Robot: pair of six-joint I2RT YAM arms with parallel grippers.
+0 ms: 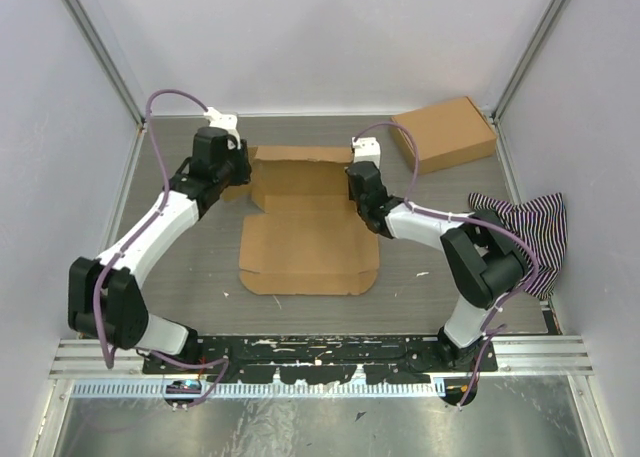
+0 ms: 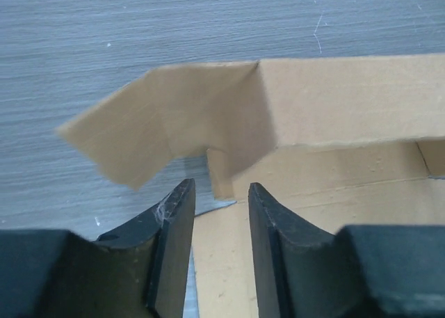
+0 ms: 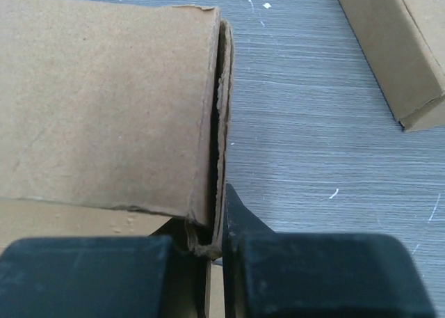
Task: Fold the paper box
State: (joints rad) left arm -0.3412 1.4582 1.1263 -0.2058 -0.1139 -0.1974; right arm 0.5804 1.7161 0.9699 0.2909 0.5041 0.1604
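Lying flat on the table [image 1: 215, 267], the paper box [image 1: 310, 247] had its far wall raised. The right gripper [image 3: 219, 217] pinched the doubled end flap between its jaws; the left gripper [image 2: 221, 193] held its jaws open and empty. Risk: the unpinched left flap could spring outward, letting the wall drop.

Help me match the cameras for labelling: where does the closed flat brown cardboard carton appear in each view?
Top external: the closed flat brown cardboard carton lies upper right, by the far right corner of the grey table.
Left wrist: not in it.
Right wrist: upper right corner, cut off by the frame.
Shared landmark: the raised far panel of the die-cut brown cardboard mailer box, in all three views.
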